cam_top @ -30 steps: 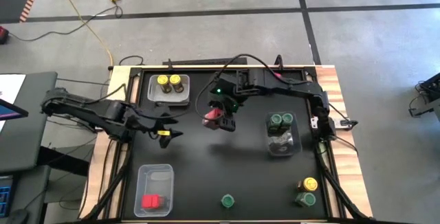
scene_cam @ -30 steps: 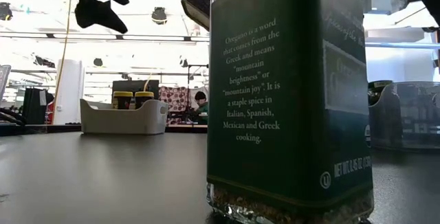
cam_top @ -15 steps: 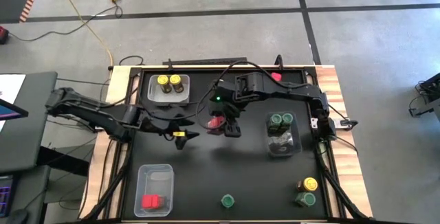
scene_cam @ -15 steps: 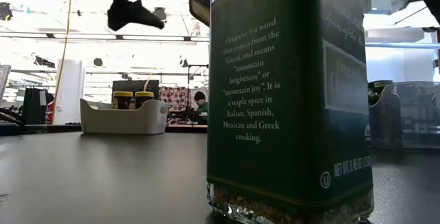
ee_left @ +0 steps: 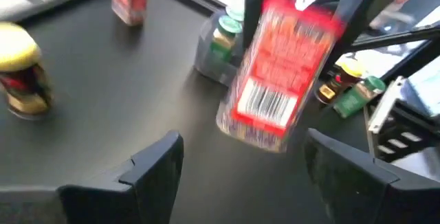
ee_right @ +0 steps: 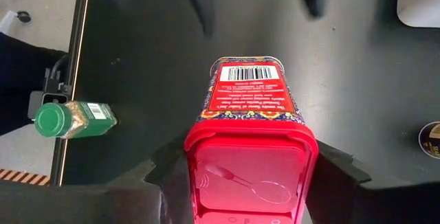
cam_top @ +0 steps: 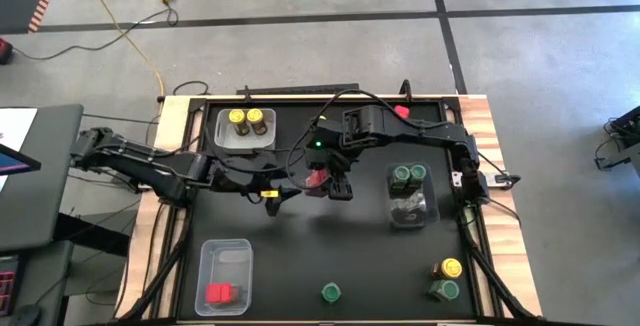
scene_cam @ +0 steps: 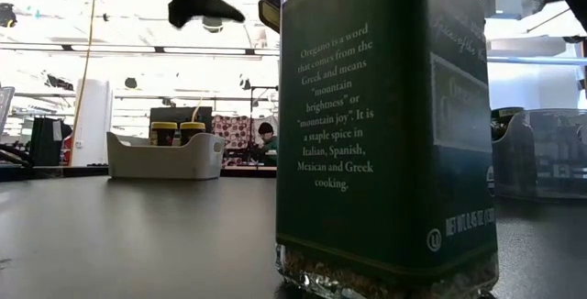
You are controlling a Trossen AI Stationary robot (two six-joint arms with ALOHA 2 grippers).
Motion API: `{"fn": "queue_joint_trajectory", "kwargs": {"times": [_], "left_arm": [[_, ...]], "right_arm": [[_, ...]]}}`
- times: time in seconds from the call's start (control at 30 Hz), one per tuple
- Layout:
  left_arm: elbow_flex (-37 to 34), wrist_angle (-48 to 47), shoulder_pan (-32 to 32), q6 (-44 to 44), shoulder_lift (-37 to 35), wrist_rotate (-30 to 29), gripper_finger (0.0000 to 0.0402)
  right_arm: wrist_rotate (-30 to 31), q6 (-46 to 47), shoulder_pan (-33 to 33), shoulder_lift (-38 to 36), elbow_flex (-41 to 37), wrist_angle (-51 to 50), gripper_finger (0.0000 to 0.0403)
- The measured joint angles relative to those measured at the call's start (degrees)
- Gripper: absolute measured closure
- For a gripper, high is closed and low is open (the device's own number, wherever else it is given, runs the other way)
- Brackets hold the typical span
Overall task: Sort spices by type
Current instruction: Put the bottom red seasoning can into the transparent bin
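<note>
A red blocky spice container hangs over the middle of the black table, with my right gripper shut on it. My left gripper is open just to the container's left and aimed at it, touching nothing; it is also in the high view and the low view. Loose on the table stand a green-lidded jar, a yellow-lidded jar, another green one and a red one at the far edge. My right gripper pinches the red container between its two fingers at the red lid end, one finger on each side. The fingers come from above, slanting down. The container hangs tilted below them, its clear bottom end lowest, clear of the table.
A white bin at the far left holds two yellow-lidded jars. A clear bin on the right holds green-lidded jars. A clear bin at the near left holds a red container. Another yellow-lidded jar stands beyond the held container. A green oregano jar fills the low view.
My left gripper has gone toward the table's right edge, closing on the hanging red container, and has stayed open. My right gripper has kept the container in much the same place, clear of the table.
</note>
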Motion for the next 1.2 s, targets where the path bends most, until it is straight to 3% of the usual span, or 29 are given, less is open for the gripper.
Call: {"fn": "queue_joint_trajectory", "kwargs": {"times": [0.2,0.6,0.93,1.2], "left_arm": [[6.9,-12.1,0.0,6.1,-0.1,-3.8,0.0116],[7.0,-12.2,0.0,6.2,-0.1,-3.8,0.0114],[7.0,-12.1,0.0,5.5,0.2,-4.5,0.0038],[7.0,-12.0,0.0,-1.2,0.2,-4.1,0.0034]], "right_arm": [[0.0,0.0,0.0,0.0,0.0,0.1,0.0164],[0.1,0.0,0.0,0.0,0.0,0.2,0.0162],[0.2,0.4,0.0,0.0,0.0,0.2,0.0161],[0.2,0.5,0.0,0.0,0.0,0.4,0.0161]]}}
